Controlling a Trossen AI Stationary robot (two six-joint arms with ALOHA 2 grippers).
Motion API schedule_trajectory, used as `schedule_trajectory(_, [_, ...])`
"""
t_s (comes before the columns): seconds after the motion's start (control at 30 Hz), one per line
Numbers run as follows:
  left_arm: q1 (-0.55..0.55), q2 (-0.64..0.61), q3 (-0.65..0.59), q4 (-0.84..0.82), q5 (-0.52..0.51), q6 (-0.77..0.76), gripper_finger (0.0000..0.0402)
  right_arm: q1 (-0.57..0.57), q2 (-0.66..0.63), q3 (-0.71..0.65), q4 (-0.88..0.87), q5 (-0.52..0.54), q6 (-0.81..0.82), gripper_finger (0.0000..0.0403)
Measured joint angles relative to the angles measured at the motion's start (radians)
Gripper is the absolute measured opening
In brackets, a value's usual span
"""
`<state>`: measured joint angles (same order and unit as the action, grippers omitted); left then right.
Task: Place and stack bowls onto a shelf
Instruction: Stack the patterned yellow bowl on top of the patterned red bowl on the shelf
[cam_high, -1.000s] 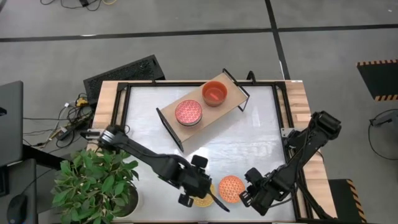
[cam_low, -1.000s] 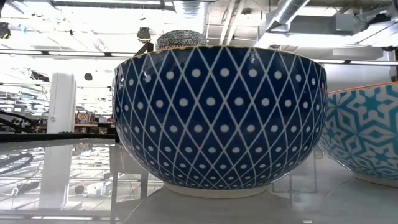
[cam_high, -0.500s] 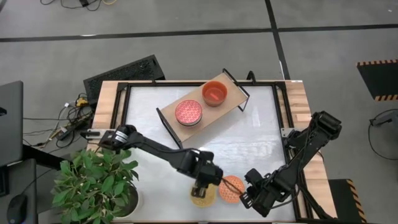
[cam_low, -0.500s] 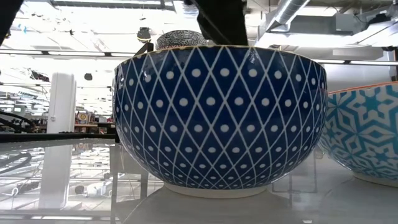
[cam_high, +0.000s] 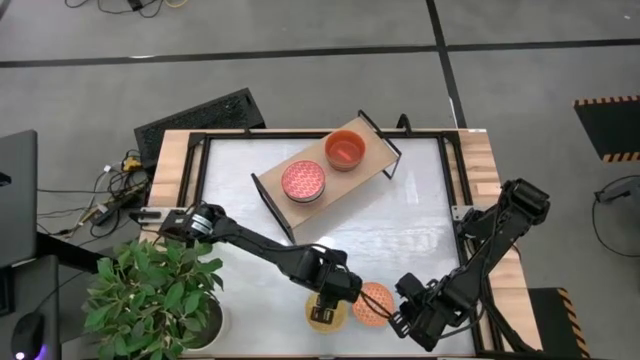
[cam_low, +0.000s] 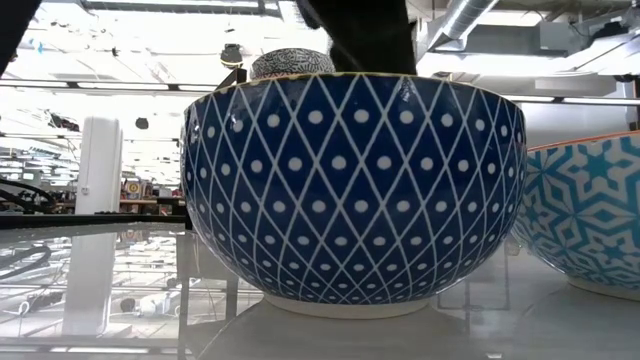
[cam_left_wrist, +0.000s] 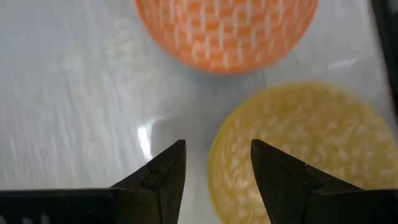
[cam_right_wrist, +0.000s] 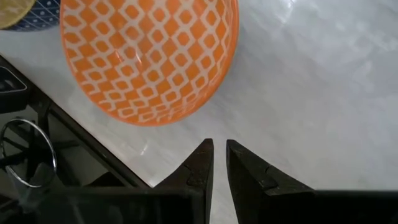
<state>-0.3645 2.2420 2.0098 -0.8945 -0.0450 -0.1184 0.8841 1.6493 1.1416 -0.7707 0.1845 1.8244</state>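
My left gripper (cam_left_wrist: 214, 168) hangs with jaws spread over the rim of the yellow bowl (cam_high: 324, 312) at the table's (cam_high: 400, 215) near edge, and my worry is that the orange patterned bowl (cam_high: 372, 302) close beside it gets shoved or the rim slips as I close. My right gripper (cam_right_wrist: 219, 163), jaws nearly pressed together and empty, waits just beside that orange bowl, crowding the lift. The shelf (cam_high: 362, 168) sits well apart, already carrying a pink bowl (cam_high: 303, 181) and a red-orange bowl (cam_high: 344, 150).

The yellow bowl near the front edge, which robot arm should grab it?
Probably the left. Its gripper hangs right over the yellow bowl, fingers open astride its rim. The right gripper sits shut beside the orange bowl.
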Motion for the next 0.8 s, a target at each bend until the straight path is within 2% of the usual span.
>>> schedule_trajectory(0.43, [-0.002,0.046,0.001,-0.002,0.038,0.066,0.0160,0.001,-0.001,0.000,0.001,0.000,0.000,0.0072])
schedule_trajectory(0.8, [-0.002,0.087,0.000,-0.039,0.056,0.100,0.0081,0.000,0.000,0.000,0.008,0.000,0.000,0.0072])
